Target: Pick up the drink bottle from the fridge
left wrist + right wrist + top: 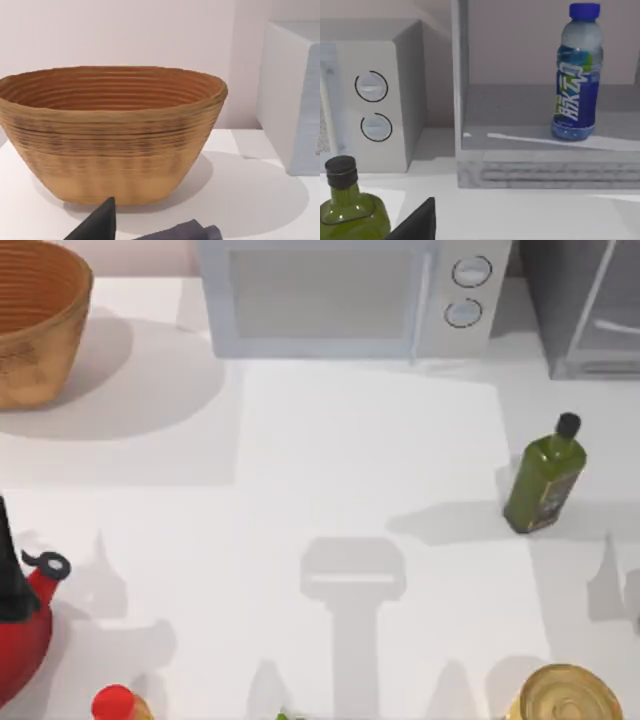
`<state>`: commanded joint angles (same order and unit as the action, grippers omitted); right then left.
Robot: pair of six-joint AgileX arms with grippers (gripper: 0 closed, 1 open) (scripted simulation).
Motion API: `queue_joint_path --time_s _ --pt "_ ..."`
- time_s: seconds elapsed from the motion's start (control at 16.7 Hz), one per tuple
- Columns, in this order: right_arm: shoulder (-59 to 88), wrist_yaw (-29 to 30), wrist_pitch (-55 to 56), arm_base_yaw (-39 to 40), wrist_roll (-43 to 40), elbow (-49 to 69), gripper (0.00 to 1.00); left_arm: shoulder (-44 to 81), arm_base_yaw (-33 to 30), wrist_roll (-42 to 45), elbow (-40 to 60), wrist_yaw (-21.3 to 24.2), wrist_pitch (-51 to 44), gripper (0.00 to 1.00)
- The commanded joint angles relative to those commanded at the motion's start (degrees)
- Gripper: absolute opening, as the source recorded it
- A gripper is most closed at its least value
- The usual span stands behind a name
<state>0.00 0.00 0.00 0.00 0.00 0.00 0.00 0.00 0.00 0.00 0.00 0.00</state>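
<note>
Drink bottle (576, 75) upright inside fridge (520, 165)

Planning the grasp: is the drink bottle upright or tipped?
Upright: the drink bottle stands on its base on the fridge shelf, cap up.
</note>
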Motion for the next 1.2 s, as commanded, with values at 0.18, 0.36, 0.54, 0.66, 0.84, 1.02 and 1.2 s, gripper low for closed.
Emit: queue_joint_path --time_s 0.18,0.36,0.54,0.66,0.84,1.02,1.2 --pt "0.5 -0.3 0.6 -0.1 -0.1 0.2 1.00 0.0 0.0 0.0 0.0 0.0 0.0 1.00" --pt "5.0 -2.9 5.8 -1.2 -0.6 2.1 1.00 0.0 0.0 0.0 0.0 0.0 0.0 1.00" --pt "14.2 -7.0 15.1 -4.1 -1.1 4.8 1.00 0.0 0.0 0.0 0.0 0.0 0.0 1.00" --pt "22.9 -10.1 22.8 -7.1 -1.1 6.6 1.00 0.0 0.0 0.0 0.0 0.0 0.0 1.00" --pt "38.7 -14.7 35.3 -12.9 -0.6 8.8 1.00 0.0 0.0 0.0 0.0 0.0 0.0 1.00" --pt "56.1 -18.9 47.9 -19.3 0.3 10.4 1.00 0.0 0.0 0.0 0.0 0.0 0.0 1.00" --pt "72.7 -22.4 60.7 -25.3 1.2 11.6 1.00 0.0 0.0 0.0 0.0 0.0 0.0 1.00"
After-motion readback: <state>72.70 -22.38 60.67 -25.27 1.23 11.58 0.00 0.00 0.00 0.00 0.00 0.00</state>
